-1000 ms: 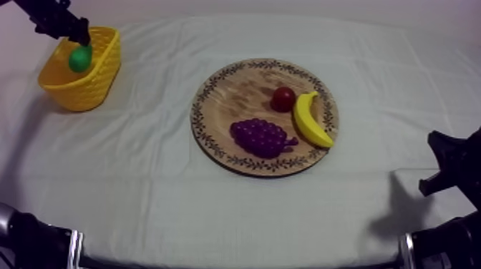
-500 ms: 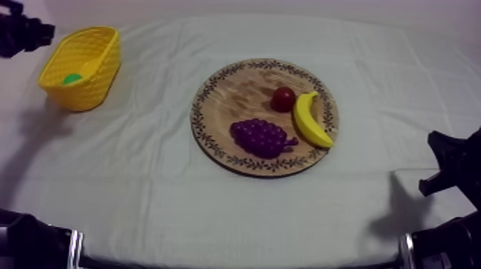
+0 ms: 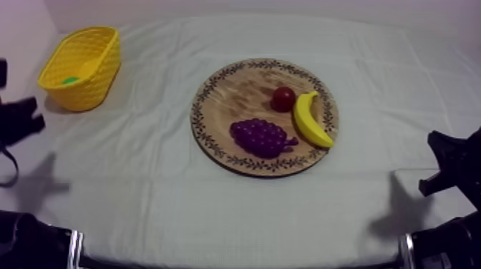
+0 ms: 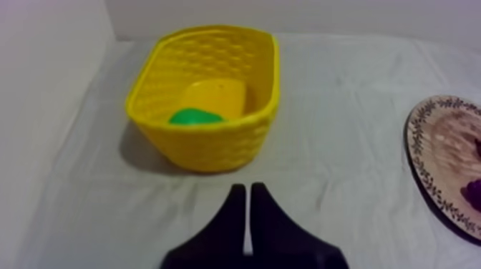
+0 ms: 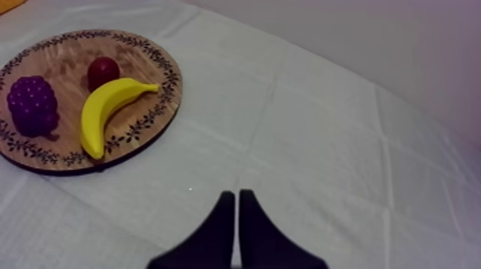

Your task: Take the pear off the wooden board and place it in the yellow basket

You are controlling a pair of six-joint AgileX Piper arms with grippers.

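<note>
The green pear [image 3: 70,80] [image 4: 197,116] lies inside the yellow basket [image 3: 96,68] [image 4: 207,139] at the table's far left. My left gripper [image 3: 25,118] [image 4: 244,189] has drawn back from the basket to the left edge of the table, its fingers together as a narrow wedge with nothing in them. The round wooden board [image 3: 229,86] [image 5: 143,64] in the middle carries a bunch of grapes [image 3: 261,136] [image 5: 32,104], a small red fruit [image 3: 283,98] [image 5: 103,70] and a banana [image 3: 309,118] [image 5: 107,111]. My right gripper [image 3: 438,168] [image 5: 237,194] hangs well above the table at the right, shut on nothing.
Grey-white cloth [image 3: 143,164] covers the table, with open room between basket and board and along the front. The board's rim [image 4: 429,179] lies off to the side of the basket.
My left gripper let the pear go into the basket, shut, and pulled away from above the basket toward the front left. The right arm stayed still.
</note>
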